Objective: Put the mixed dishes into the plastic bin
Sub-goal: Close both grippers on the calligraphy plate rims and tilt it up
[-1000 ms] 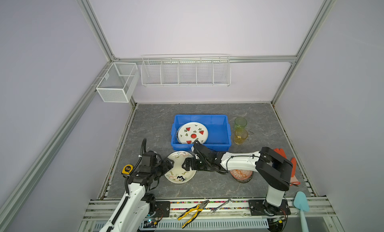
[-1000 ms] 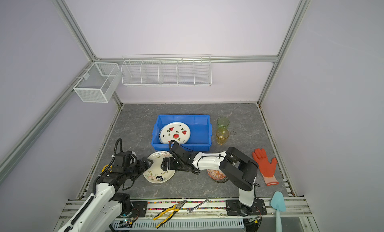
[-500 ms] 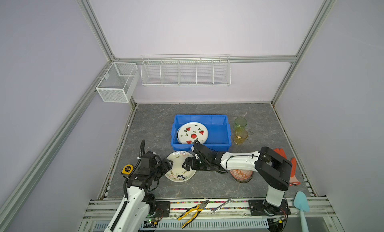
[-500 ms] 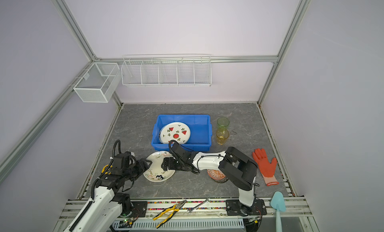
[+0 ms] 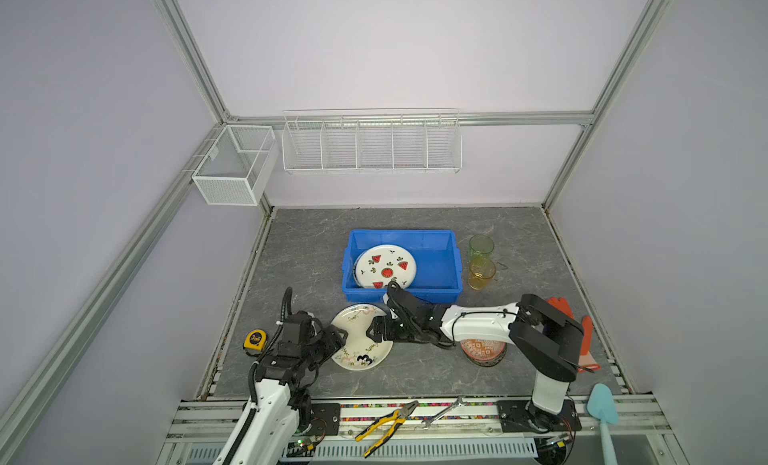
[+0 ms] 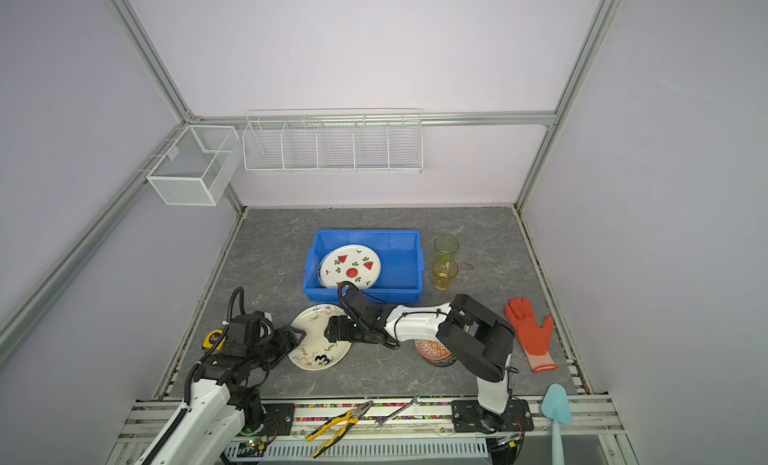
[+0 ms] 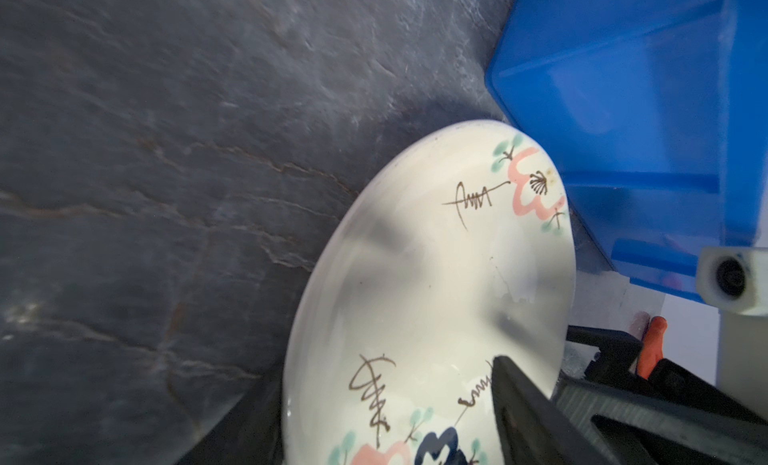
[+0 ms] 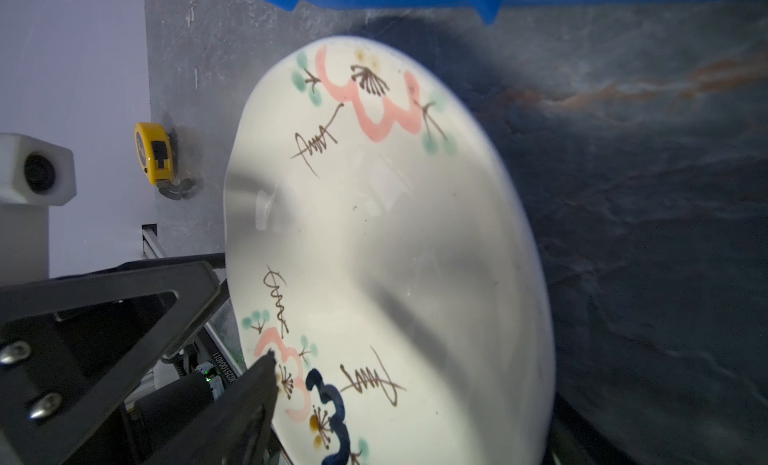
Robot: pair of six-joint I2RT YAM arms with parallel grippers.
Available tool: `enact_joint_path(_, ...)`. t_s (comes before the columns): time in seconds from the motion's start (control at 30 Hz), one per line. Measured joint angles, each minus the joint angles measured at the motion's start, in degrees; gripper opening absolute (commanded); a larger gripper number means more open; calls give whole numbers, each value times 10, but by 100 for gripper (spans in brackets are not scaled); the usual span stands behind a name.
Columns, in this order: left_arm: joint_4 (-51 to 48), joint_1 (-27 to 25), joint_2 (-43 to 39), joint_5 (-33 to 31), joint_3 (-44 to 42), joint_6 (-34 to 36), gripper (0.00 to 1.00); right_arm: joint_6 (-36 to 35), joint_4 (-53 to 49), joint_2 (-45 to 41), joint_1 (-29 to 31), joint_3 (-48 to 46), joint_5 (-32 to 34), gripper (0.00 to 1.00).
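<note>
A cream floral plate lies on the grey table in front of the blue plastic bin. My left gripper is closing on the plate's left rim, with one finger over the plate and the other beneath it. My right gripper straddles the opposite rim with its jaws still apart; one fingertip lies over the painted edge. A watermelon plate sits inside the bin. An orange patterned bowl is half hidden behind the right arm.
A green glass and an amber glass stand right of the bin. A yellow tape measure lies by the left arm and an orange glove at the right. Pliers and a wrench rest on the front rail.
Both grippers' jaws have narrowed around the cream plate's rim, the left one first. The left arm has shifted slightly. The plate has stayed where it was.
</note>
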Motion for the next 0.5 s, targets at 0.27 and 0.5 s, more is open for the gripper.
enact_joint_path(0.27,2,0,-13,4,-2,-24,62,2,9,5,0,0,-1,85)
enact_joint_path(0.5,11,0,-37,21,-2,-48,50,3,26,11,0,0,-7,85)
